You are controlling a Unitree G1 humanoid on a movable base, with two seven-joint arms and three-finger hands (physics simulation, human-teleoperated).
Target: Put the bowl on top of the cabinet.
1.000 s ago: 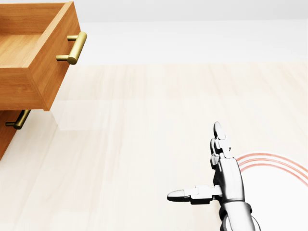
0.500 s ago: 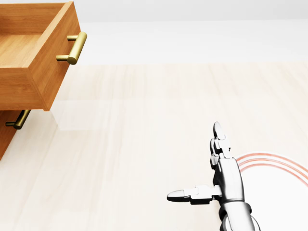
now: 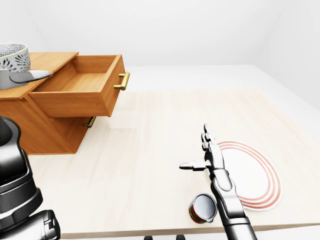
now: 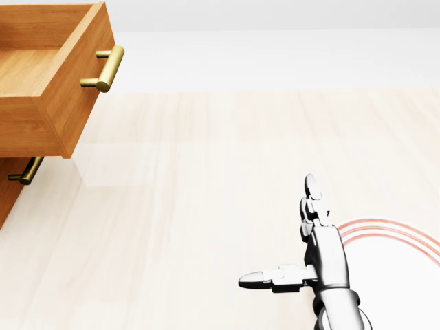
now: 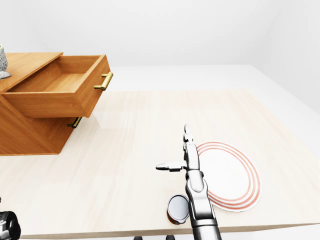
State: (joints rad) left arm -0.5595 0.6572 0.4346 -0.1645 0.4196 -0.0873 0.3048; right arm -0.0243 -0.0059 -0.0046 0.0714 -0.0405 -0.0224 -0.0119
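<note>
- Upper left of the left-eye view: white patterned bowl [image 3: 12, 54], cut off by the frame edge, over the top of the wooden cabinet [image 3: 52, 60]. Resting there or held just above it, impossible to tell.
- Just beneath the bowl: grey left robot hand [image 3: 22, 78], touching or nearly touching the bowl's base. Clamped or loose, not possible to tell.
- Right of that: top drawer [image 3: 82, 92] pulled open, apparently empty, brass handle [image 3: 123, 81] towards frame centre.
- Lower centre-right: right robot hand [image 3: 212, 159], fingers together, thumb out to the side, holding nothing, above the pale counter [image 3: 150, 125].
- Near that hand: red-ringed plate [image 3: 252, 175] to its right, small can [image 3: 202, 208] standing upright at the bottom.
- Judged nearly done, with the bowl at the cabinet top. Left to do: letting go and drawing the left robot hand clear.
</note>
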